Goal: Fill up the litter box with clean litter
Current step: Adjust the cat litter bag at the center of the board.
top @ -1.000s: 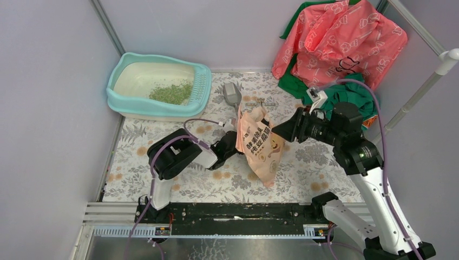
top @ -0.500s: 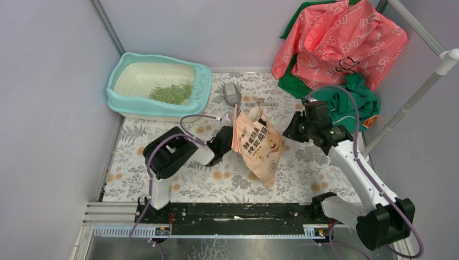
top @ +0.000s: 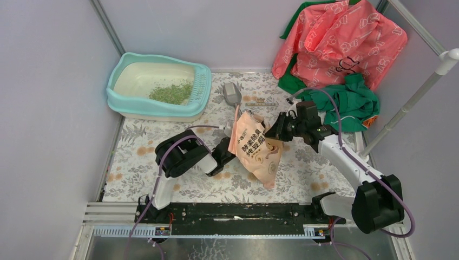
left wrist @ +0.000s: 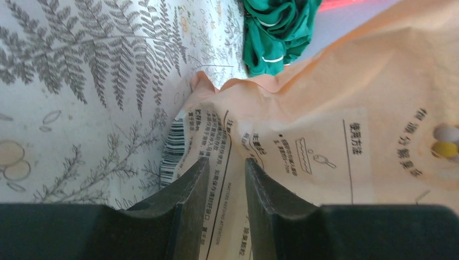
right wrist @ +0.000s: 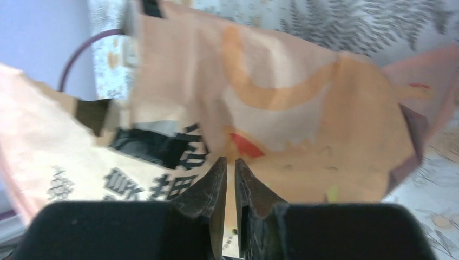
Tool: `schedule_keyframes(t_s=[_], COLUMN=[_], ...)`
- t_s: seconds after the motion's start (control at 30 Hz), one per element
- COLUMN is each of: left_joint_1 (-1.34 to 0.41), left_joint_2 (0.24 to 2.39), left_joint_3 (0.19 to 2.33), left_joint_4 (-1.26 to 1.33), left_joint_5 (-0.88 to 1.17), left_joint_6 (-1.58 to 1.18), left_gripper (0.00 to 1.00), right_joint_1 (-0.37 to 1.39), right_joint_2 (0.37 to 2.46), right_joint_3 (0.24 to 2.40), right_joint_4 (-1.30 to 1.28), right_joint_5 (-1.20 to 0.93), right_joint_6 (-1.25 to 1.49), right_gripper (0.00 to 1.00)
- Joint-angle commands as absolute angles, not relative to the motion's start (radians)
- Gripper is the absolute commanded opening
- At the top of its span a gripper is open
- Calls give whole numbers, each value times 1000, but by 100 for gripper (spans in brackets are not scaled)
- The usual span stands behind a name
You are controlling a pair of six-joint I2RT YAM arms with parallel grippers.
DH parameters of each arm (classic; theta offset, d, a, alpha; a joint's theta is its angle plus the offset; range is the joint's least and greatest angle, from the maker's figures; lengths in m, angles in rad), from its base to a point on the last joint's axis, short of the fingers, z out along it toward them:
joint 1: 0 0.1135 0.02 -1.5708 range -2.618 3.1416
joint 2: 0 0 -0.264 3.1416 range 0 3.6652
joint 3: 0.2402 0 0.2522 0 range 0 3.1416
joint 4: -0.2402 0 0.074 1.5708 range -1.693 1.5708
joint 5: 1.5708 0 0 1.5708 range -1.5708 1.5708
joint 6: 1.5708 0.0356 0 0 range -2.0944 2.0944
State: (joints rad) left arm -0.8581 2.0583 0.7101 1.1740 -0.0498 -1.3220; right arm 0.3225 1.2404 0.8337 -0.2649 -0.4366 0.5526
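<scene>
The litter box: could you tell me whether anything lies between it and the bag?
Only the grey scoop lies near that path, on the mat beside the slotted end of the litter box. Nothing else visible stands between the bag and the box.

Litter (top: 172, 93) in box (top: 201, 84) (bag (top: 254, 149) ctr)

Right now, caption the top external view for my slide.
Left end effector and right end effector flank the printed litter bag; the turquoise litter box holds a small heap of green litter.

Orange bag (left wrist: 335, 97) — against left gripper (left wrist: 225, 161)
</scene>
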Motion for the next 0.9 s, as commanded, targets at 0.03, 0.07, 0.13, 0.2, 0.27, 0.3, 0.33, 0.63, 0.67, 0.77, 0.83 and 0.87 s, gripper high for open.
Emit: schedule_keyframes(t_s=[0.03, 0.07, 0.13, 0.2, 0.27, 0.3, 0.33, 0.63, 0.67, 0.77, 0.83, 0.87], left_joint_1=[-887, -888, -888, -888, -888, -888, -889, -893, -894, -894, -893, -894], left_joint_2=[2050, 2035, 1996, 1945, 1883, 1855, 1829, 1756, 1779, 1836, 1869, 1885], left_joint_3=[670, 671, 657, 618, 557, 528, 502, 382, 381, 390, 388, 379], left_joint_4=[1431, 1419, 1393, 1358, 1324, 1311, 1294, 1207, 1218, 1248, 1291, 1319], left_joint_5=[-6, -5, -5, -11, -35, -41, -51, -99, -102, -110, -113, -116], left_joint_6=[-1394, -1390, -1382, -1381, -1382, -1382, -1380, -1351, -1351, -1353, -1355, -1357], left_gripper=[38, 38, 38, 38, 39, 39, 39, 39, 39, 39, 39, 39], right_joint_1=[336, 336, 336, 336, 336, 336, 336, 336, 335, 336, 339, 347], right_joint_2=[1208, 1216, 1200, 1145, 1094, 1074, 1054, 925, 920, 936, 981, 1012], right_joint_3=[839, 844, 860, 853, 849, 854, 858, 763, 732, 678, 676, 678], right_joint_4=[-74, -79, -131, -175, -236, -282, -324, -417, -393, -288, -234, -204], right_joint_5=[-638, -649, -623, -564, -505, -478, -435, -331, -343, -406, -460, -483], right_joint_6=[604, 607, 577, 558, 533, 513, 495, 485, 496, 526, 541, 548], right_gripper=[18, 18, 17, 17, 18, 18, 19, 38, 37, 35, 33, 32])
